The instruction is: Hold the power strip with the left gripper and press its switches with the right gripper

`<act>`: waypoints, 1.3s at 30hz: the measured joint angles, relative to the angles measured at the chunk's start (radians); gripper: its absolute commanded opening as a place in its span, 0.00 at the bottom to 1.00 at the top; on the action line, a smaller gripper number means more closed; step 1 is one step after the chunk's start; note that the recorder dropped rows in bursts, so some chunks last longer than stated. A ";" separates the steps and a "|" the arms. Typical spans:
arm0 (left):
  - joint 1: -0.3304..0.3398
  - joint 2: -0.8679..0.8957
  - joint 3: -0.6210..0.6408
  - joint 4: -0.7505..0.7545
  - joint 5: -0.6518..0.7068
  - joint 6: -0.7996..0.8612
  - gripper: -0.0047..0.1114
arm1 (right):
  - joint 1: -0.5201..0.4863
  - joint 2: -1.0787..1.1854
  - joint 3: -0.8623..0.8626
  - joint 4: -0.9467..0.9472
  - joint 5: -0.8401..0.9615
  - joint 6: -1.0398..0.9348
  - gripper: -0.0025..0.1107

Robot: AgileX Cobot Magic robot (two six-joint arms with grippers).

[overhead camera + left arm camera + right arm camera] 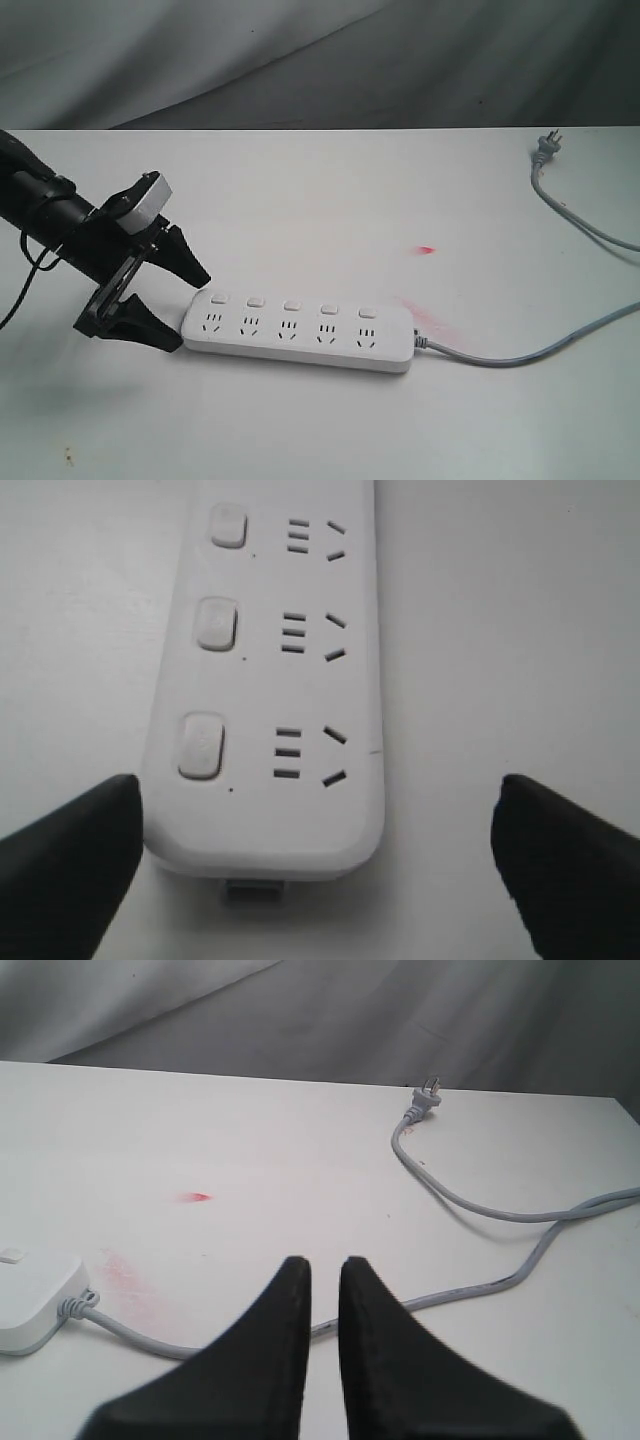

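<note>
A lab-style test bench: white table (320, 200) before a draped grey cloth backdrop (300, 60).

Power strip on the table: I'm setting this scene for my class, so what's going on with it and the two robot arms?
The left gripper is open, its fingers either side of the power strip at the end without the cord, not yet closed on it. The strip lies flat on the white table, its cord trailing to a loose plug. The right gripper, fingers nearly together and holding nothing, hangs near the cord, away from the switches. No switch is being pressed.
</note>
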 measured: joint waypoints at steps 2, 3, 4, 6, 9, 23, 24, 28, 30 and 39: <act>-0.002 0.012 0.000 -0.008 -0.002 0.000 0.80 | 0.000 0.000 0.000 0.000 0.000 0.000 0.11; -0.004 0.015 0.000 -0.010 -0.002 0.000 0.80 | 0.000 0.000 0.000 0.000 0.000 0.000 0.11; -0.006 0.019 0.000 -0.016 -0.002 0.000 0.80 | 0.000 0.000 0.000 0.000 0.000 0.000 0.11; -0.013 0.024 0.000 -0.022 -0.002 0.000 0.80 | 0.000 0.000 0.000 0.000 0.000 0.000 0.11; -0.020 0.028 0.000 -0.029 -0.005 0.000 0.80 | 0.000 0.000 0.000 0.000 0.000 0.000 0.11; -0.022 0.061 0.000 -0.043 -0.058 0.000 0.76 | 0.000 0.000 0.000 0.000 0.000 0.000 0.11; -0.022 0.061 0.000 -0.047 -0.059 0.000 0.74 | 0.000 0.000 0.000 0.000 0.000 0.000 0.11; -0.022 0.061 0.000 -0.058 -0.059 0.000 0.66 | 0.000 0.000 0.000 0.000 0.000 0.000 0.11; -0.022 0.061 0.000 -0.060 -0.059 0.000 0.66 | 0.000 0.000 0.000 0.000 0.000 0.000 0.11; -0.022 0.065 0.000 -0.060 -0.059 0.000 0.66 | 0.000 0.000 0.000 0.000 0.000 0.000 0.11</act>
